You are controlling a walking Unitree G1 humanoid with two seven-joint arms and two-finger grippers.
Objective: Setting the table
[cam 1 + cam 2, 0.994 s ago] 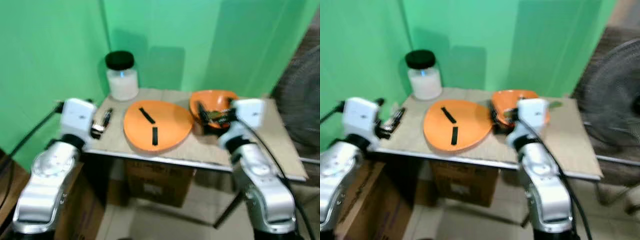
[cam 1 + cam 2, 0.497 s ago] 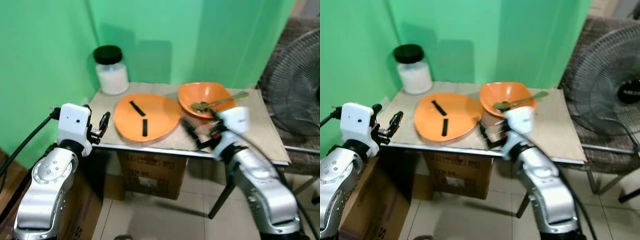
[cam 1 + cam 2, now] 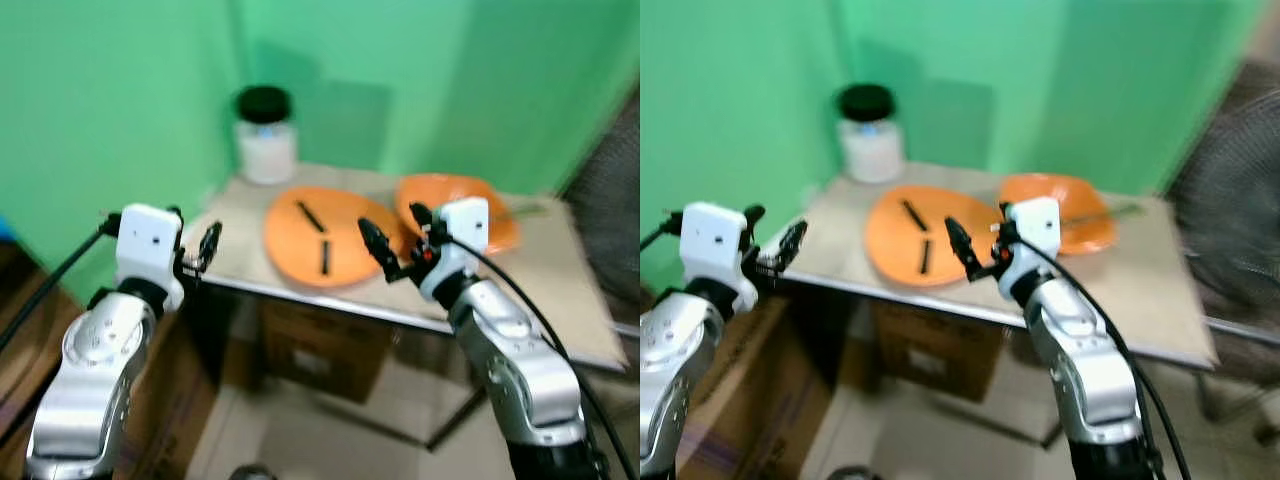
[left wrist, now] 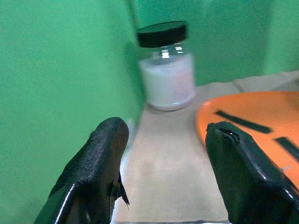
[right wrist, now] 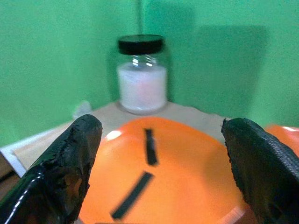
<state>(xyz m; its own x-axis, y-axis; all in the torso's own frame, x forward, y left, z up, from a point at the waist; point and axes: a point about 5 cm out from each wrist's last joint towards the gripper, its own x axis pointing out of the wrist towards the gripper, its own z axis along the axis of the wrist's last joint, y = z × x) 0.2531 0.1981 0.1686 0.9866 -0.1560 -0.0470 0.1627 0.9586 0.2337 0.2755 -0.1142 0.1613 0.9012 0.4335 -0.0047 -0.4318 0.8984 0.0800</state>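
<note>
An orange plate (image 3: 325,235) with two black strips lies on the small table (image 3: 235,215). Behind it to the right sits an orange bowl (image 3: 500,225) holding a spoon (image 3: 528,209); my right wrist partly hides the bowl. My right gripper (image 3: 392,228) hovers open at the plate's near right edge, and its wrist view looks over the plate (image 5: 154,182) between wide-spread fingers (image 5: 70,154). My left gripper (image 3: 195,235) is open at the table's left corner, empty, pointing along the tabletop (image 4: 163,154) beside the plate (image 4: 252,126).
A glass jar (image 3: 265,150) with a black lid and white contents stands at the table's back left corner by the green wall. A cardboard box (image 3: 320,345) sits under the table. A fan (image 3: 1240,200) stands blurred at the right.
The camera has swung, and the picture is blurred. My right gripper has moved across to the plate's near right edge. The left gripper holds its place.
</note>
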